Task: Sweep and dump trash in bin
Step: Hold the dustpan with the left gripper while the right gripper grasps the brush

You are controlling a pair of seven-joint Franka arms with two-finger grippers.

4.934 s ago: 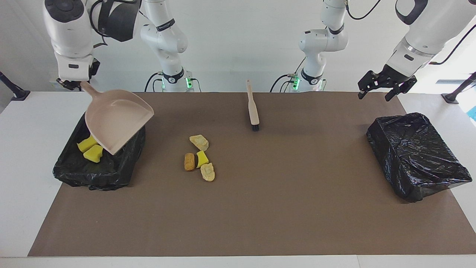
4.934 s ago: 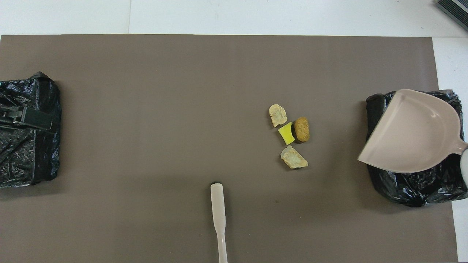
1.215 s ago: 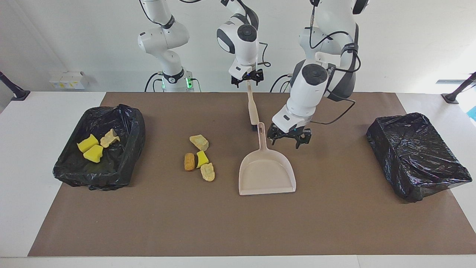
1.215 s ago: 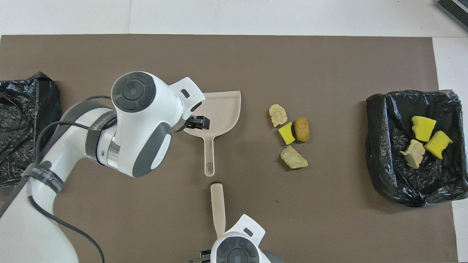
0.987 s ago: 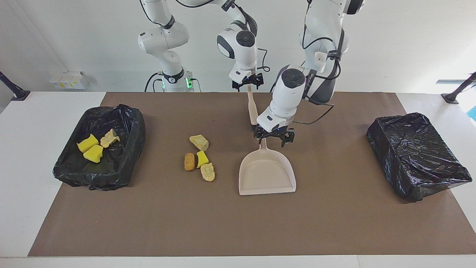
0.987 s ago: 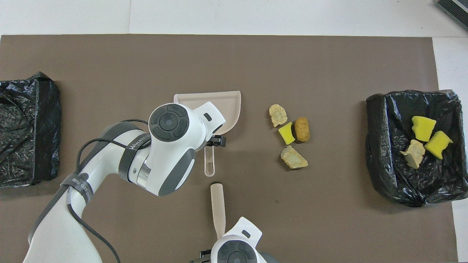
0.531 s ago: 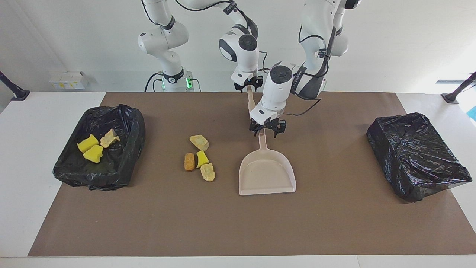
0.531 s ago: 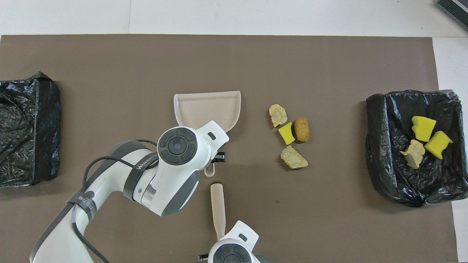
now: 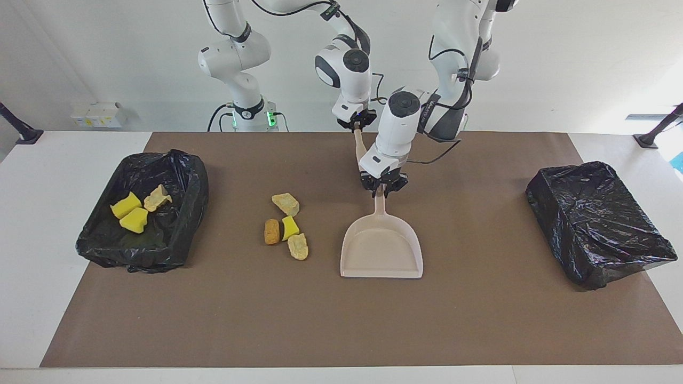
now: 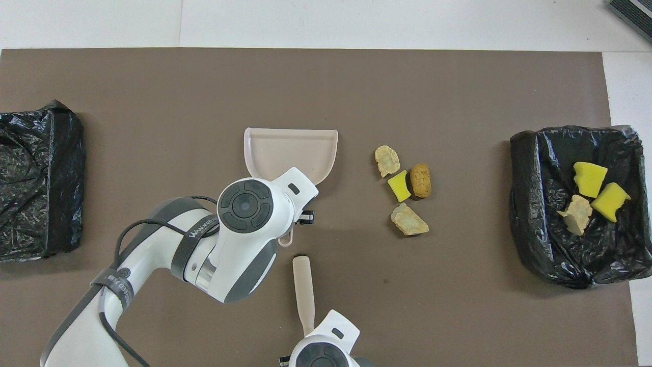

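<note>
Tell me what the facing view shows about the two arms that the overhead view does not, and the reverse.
Only the facing view shows the left gripper shut on the dustpan handle and the right gripper at the brush handle's end. Only the overhead view shows the bristle end of the brush handle unobstructed. Both show four trash chunks on the mat, three in one bin.
</note>
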